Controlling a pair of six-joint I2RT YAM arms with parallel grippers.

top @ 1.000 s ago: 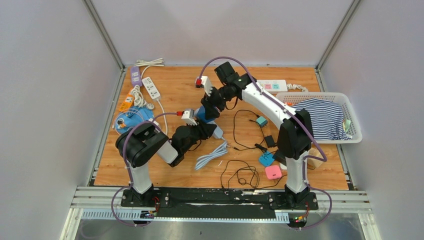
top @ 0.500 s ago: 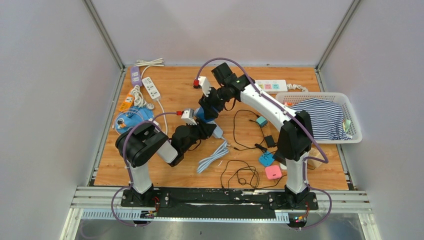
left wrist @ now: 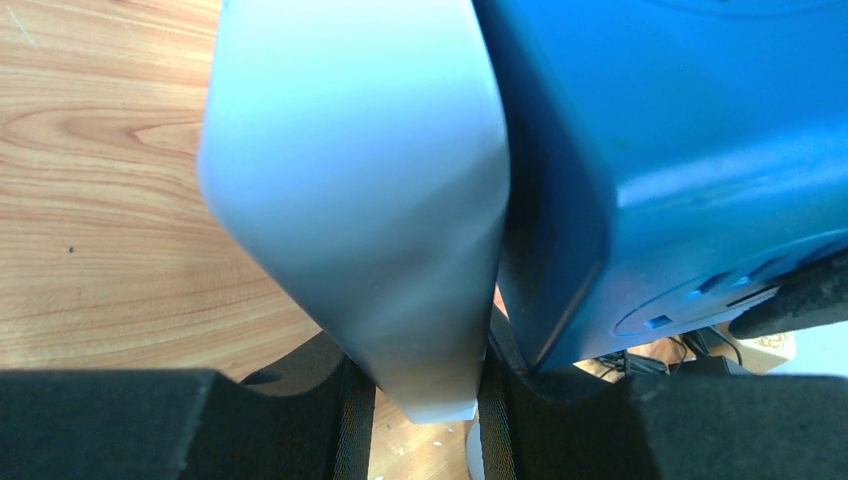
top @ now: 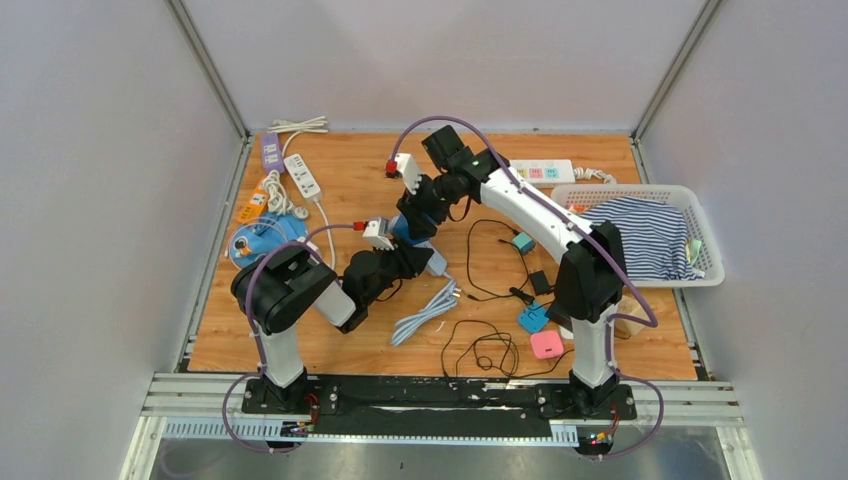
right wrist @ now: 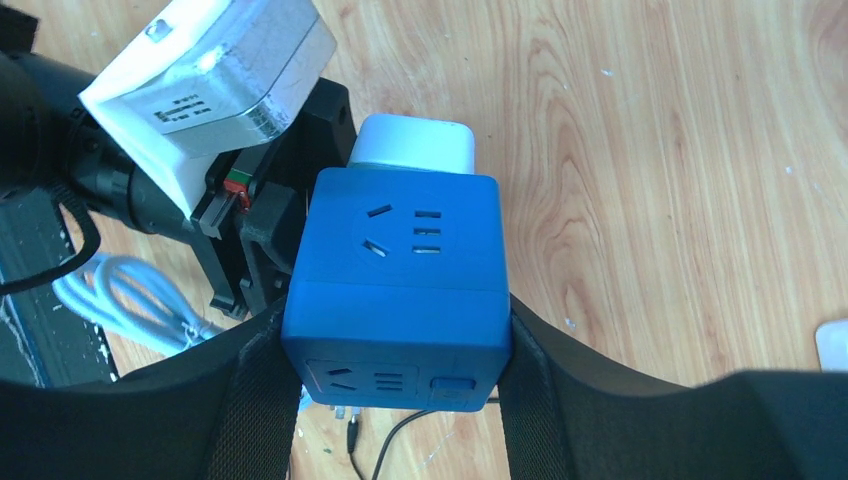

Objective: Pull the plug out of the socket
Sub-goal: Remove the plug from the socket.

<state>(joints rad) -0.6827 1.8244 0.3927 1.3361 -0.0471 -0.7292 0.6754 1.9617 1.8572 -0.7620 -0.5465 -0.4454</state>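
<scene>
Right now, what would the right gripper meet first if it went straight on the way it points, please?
The right gripper clamps the blue socket cube; straight beyond it sits the white power strip, gripped by the left gripper. That strip would likely come first, though depth is unclear.

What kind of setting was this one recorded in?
Probably a lab robot cell for collecting data: plain grey panel walls on metal framing enclose a wooden tabletop, two arms are bolted to a rail at its near edge, and power strips and chargers lie about as props.
</scene>
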